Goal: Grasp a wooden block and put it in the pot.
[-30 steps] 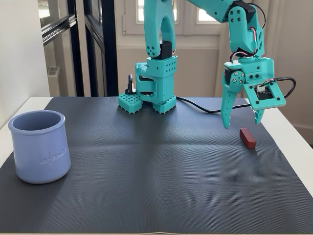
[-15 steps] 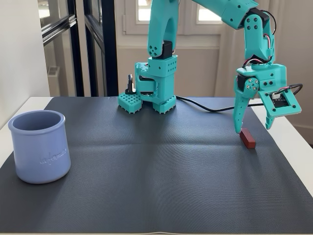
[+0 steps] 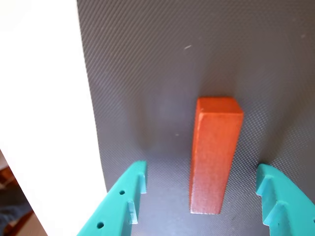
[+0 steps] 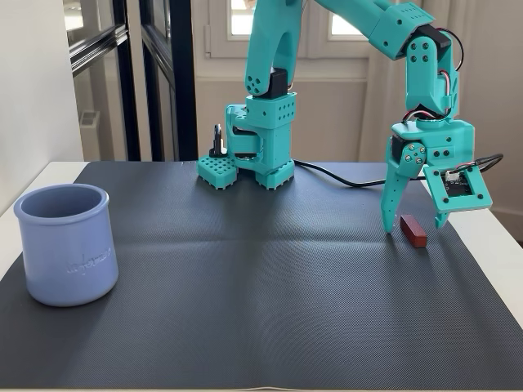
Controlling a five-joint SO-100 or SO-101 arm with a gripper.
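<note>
The wooden block (image 3: 215, 155) is a reddish-brown bar lying flat on the dark mat; in the fixed view it (image 4: 413, 230) lies at the right of the mat. My teal gripper (image 3: 202, 184) is open, its fingers on either side of the block's near end, with gaps on both sides. In the fixed view the gripper (image 4: 413, 224) points down over the block, tips near the mat. The pot (image 4: 66, 242), a pale lavender-blue jar with script on its side, stands upright at the mat's left front, far from the gripper.
The arm's teal base (image 4: 249, 155) stands at the back centre of the mat (image 4: 245, 286), with a black cable (image 4: 343, 178) running right. The white table (image 3: 44, 123) shows beyond the mat's edge, close to the gripper.
</note>
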